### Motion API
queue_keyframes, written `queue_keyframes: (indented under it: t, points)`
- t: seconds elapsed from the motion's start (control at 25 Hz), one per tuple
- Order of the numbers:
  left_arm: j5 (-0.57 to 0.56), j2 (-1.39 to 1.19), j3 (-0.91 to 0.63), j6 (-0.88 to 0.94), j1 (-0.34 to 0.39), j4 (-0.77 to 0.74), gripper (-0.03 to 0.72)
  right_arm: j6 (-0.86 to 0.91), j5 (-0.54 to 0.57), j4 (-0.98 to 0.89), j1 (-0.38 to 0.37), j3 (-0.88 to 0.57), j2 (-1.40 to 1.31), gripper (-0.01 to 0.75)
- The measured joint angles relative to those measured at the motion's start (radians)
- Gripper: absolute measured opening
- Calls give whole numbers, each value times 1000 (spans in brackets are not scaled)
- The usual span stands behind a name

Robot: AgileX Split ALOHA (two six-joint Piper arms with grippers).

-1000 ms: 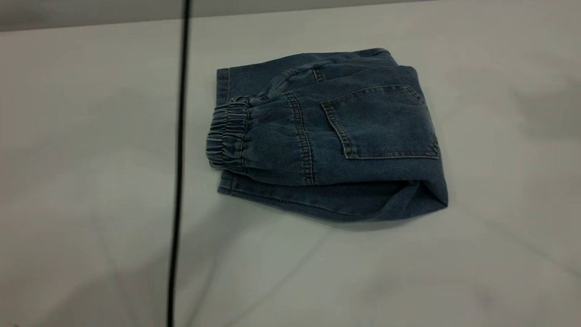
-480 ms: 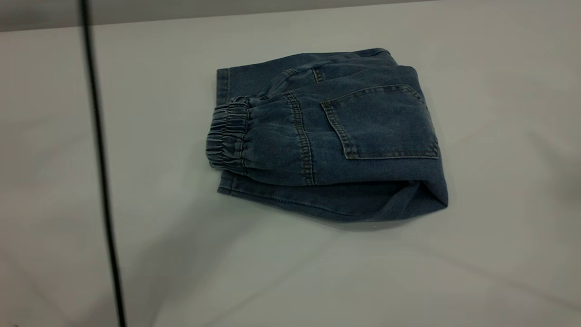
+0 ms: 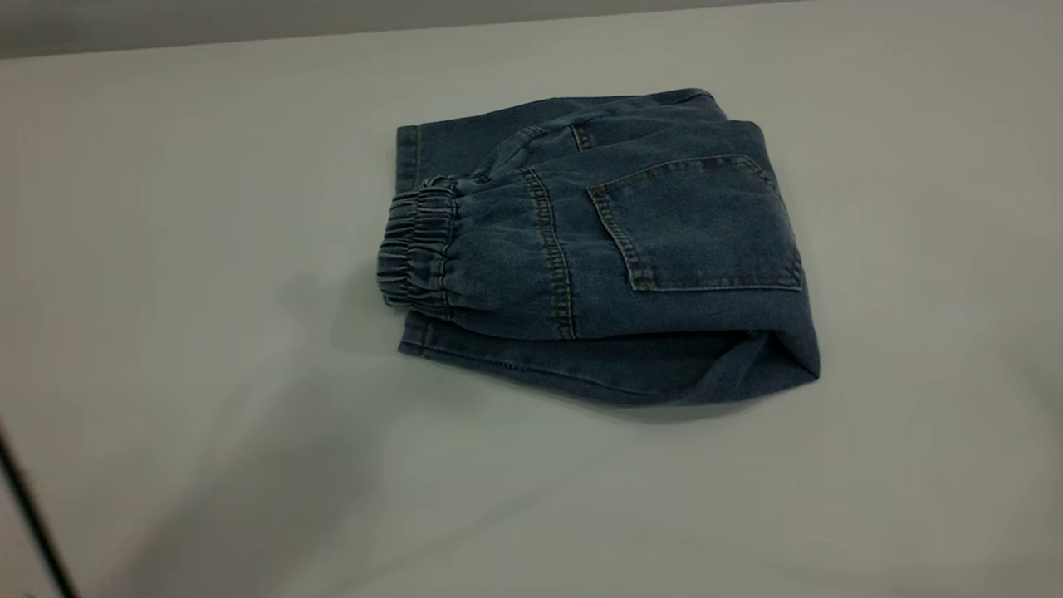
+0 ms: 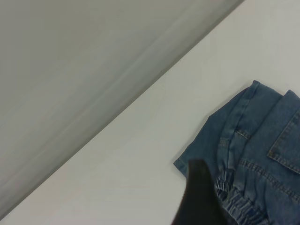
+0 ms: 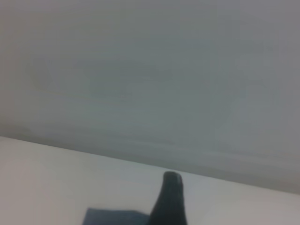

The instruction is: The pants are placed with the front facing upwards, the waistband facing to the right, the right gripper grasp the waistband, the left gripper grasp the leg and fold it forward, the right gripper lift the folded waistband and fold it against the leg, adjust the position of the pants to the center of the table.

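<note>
The pants (image 3: 598, 249) lie folded in a compact bundle on the white table (image 3: 166, 249), a little right of the middle. The square back pocket (image 3: 698, 224) faces up, and the gathered waistband (image 3: 415, 253) lies on top at the bundle's left end, over the leg hems. Neither gripper shows in the exterior view. In the left wrist view a black part of my left gripper (image 4: 197, 197) hangs above the table beside the waistband (image 4: 243, 206), holding nothing I can see. The right wrist view has a black part of my right gripper (image 5: 169, 199) above a corner of the pants (image 5: 112, 218).
A thin black cable (image 3: 33, 531) crosses the bottom left corner of the exterior view. The table's far edge (image 3: 332, 29) runs along the top, with grey wall behind. White tabletop surrounds the pants on all sides.
The black cable has swept leftwards across the exterior view, from left of the pants to the bottom left corner. The pants have stayed in place.
</note>
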State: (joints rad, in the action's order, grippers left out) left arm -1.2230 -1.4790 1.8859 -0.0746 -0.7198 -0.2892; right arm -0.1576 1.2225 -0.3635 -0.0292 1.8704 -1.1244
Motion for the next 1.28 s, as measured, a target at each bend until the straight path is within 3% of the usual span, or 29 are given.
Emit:
queue_keyframes:
  t: [0.56,1.0,1.28]
  points:
    - [1,507,-343,128,0,12,461,-1,-2,-124,0,-412,357,573]
    - [0,968,-743,144,0,12,461,-15,-2,-125,0,-682,639,573]
    - [1,1197,-953,144,0,23,461,-113,-1,-124,0,-854,814,573]
